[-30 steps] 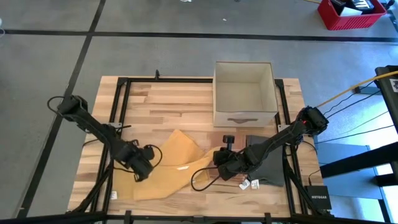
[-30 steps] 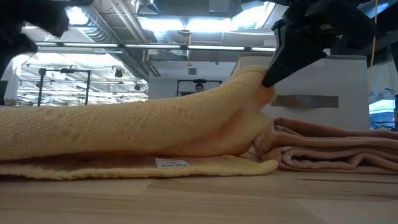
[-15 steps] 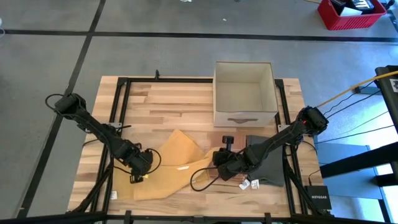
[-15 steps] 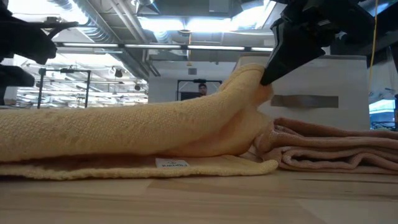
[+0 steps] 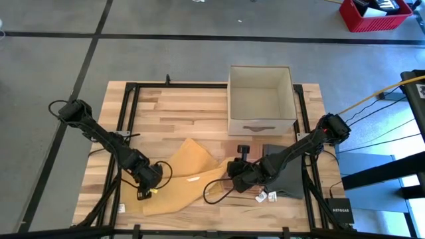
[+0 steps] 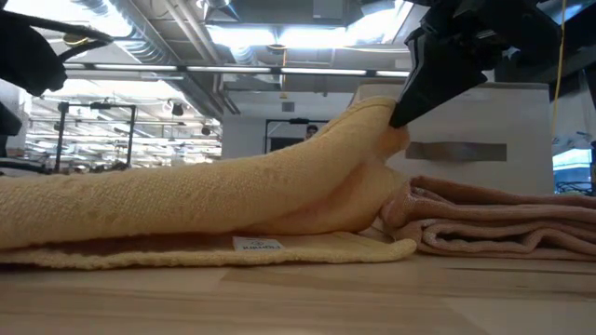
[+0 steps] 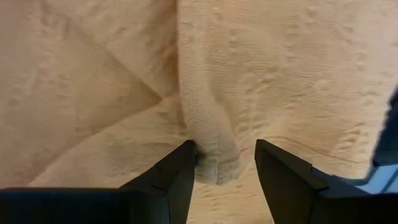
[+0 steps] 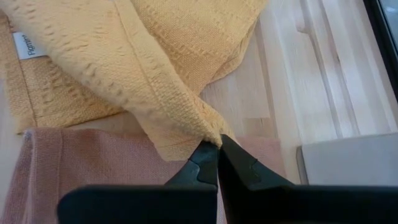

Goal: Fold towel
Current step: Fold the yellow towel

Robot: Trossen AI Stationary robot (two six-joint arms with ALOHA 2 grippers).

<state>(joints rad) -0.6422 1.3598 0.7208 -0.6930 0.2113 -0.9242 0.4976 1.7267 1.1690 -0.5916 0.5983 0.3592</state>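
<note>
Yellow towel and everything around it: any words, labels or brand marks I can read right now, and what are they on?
"NETGEAR": on the black box by the table's right edge, just legible.
White tag on the yellow towel: lettering starts "Pig", the rest is cut off.
The same tag in the low view: print too blurred to read.
White tags by the grey cloth: too small to read.

Beige bin (image 5: pixel 261 99), pink cloth (image 6: pixel 494 223), red crate (image 5: pixel 375 14)
</note>
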